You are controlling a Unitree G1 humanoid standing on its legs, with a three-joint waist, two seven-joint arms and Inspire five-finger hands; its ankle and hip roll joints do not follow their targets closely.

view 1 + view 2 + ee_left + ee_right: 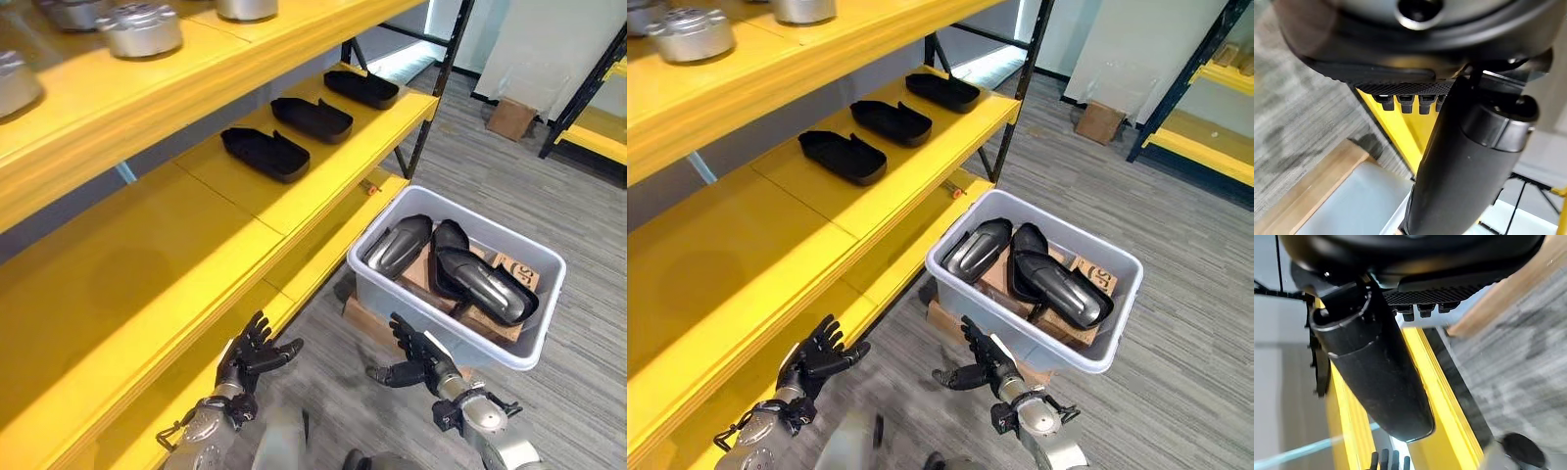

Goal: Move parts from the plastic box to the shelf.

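A pale grey plastic box (392,284) stands on the floor beside the yellow shelf (147,255). It holds three dark curved parts (485,282) lying on cardboard. Three black tray-like parts (265,152) lie in a row on the middle shelf board. My left hand (250,360) hovers open, fingers spread, by the shelf's lower edge, holding nothing. My right hand (419,360) is open too, just in front of the box's near wall, empty. In the right wrist view the thumb (1376,377) stands straight before the yellow shelf.
Silver metal cylinders (142,29) sit on the top shelf board. A cardboard box (511,117) stands on the floor at the back right by another yellow rack (602,137). A flat wooden board (372,321) lies under the plastic box.
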